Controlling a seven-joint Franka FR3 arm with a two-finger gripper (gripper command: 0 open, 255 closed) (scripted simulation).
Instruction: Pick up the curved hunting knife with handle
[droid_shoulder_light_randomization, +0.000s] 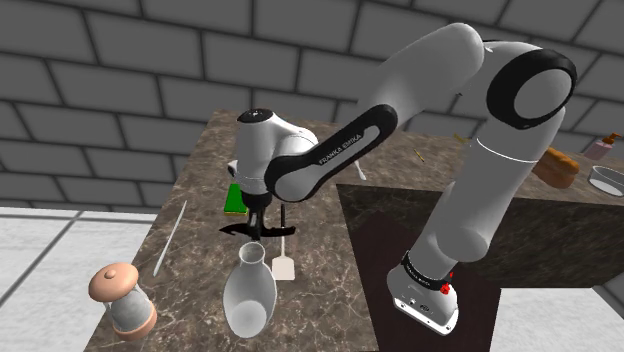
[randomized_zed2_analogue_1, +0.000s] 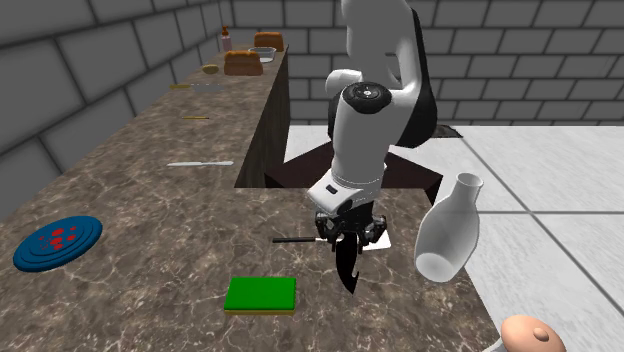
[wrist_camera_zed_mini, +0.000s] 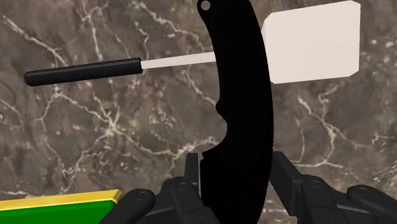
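While the gripper (randomized_zed2_analogue_1: 345, 237) is pinching the black curved knife (randomized_zed2_analogue_1: 349, 268), the knife is hanging in the lower middle of the second exterior view. It is hovering over a white spatula (wrist_camera_zed_mini: 312, 41) on the marbled counter (randomized_zed2_analogue_1: 150, 220).

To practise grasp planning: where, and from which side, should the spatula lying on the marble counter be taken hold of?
Grip the spatula's black handle, coming straight down from above and straddling its width: it lies flat on the counter, and its white blade is wide and thin. The gripper clasps the black knife.
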